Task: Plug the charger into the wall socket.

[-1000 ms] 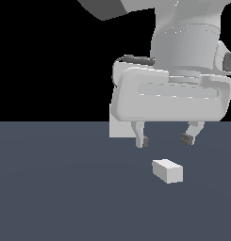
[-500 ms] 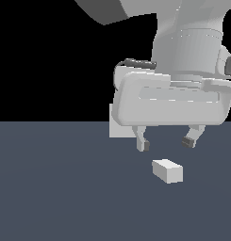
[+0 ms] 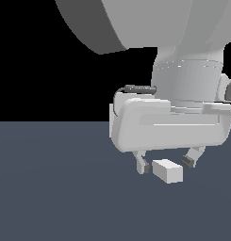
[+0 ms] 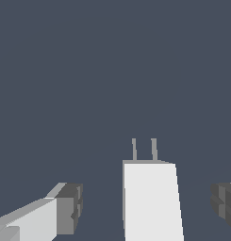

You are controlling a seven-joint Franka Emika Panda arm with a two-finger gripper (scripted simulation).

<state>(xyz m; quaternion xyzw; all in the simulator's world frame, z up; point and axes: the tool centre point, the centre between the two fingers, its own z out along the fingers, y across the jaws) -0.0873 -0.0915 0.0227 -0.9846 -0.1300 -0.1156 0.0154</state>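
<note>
Floor [image 3: 55,197]: flat dark slate surface, running bare to the exterior view's left of the charger and in front of it; its far edge meets black background behind the arm.
Room around charger [image 3: 168,170]: open floor on every visible side in the wrist view; only the fingers stand near it.
Charger: small white block lying on the floor, with two thin prongs [image 4: 144,149] sticking out of one end.
Gripper [image 3: 165,164]: released, jaws spread wider than the charger, grasping nothing.
Charger relative to gripper: between the two fingers [image 4: 65,209], a gap on each side, touching neither; in the exterior view the fingertips are down at about the height of the block's top.
Wall socket: hidden behind the arm's white body, cannot be placed.
</note>
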